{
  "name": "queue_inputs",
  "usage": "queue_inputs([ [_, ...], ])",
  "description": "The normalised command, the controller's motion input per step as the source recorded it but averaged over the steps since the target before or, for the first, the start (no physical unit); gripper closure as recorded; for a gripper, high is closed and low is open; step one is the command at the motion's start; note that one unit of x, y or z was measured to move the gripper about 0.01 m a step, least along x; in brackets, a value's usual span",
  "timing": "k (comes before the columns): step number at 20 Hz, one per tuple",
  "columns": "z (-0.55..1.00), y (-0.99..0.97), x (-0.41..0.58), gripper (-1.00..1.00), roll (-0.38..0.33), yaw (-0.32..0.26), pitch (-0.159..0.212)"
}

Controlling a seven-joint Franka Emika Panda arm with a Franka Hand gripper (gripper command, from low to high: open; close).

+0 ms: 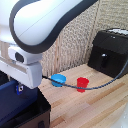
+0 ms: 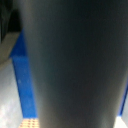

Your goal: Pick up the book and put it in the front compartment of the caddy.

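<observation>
The dark navy book [image 1: 12, 102] stands upright at the exterior view's lower left, directly under the white hand of my arm. My gripper [image 1: 20, 89] reaches down onto the book's top edge and appears shut on it, though the fingers are mostly hidden. The black fabric caddy [image 1: 42, 116] is right beside and below the book; only a corner of its wall shows. Its compartments are out of sight. In the wrist view a dark flat face, the book [image 2: 75, 65], fills the middle, with blue strips on either side.
A small light-blue bowl [image 1: 60, 80] and a red cup [image 1: 82, 83] sit on the wooden table [image 1: 95, 107]. A glossy black machine [image 1: 112, 52] stands at the back right. A black cable [image 1: 100, 85] sags over the table near the cup.
</observation>
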Motion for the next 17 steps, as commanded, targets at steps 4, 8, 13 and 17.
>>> queue_inputs([
  [4, 0.08, -0.03, 0.447, 1.00, 0.021, -0.164, 0.002],
  [8, 0.00, 0.15, 0.129, -1.00, -0.006, -0.012, 0.021],
  [13, 0.08, -0.01, 0.108, -1.00, 0.001, 0.000, 0.023],
  [17, 0.45, -0.23, 0.218, -1.00, 0.006, -0.051, 0.028],
])
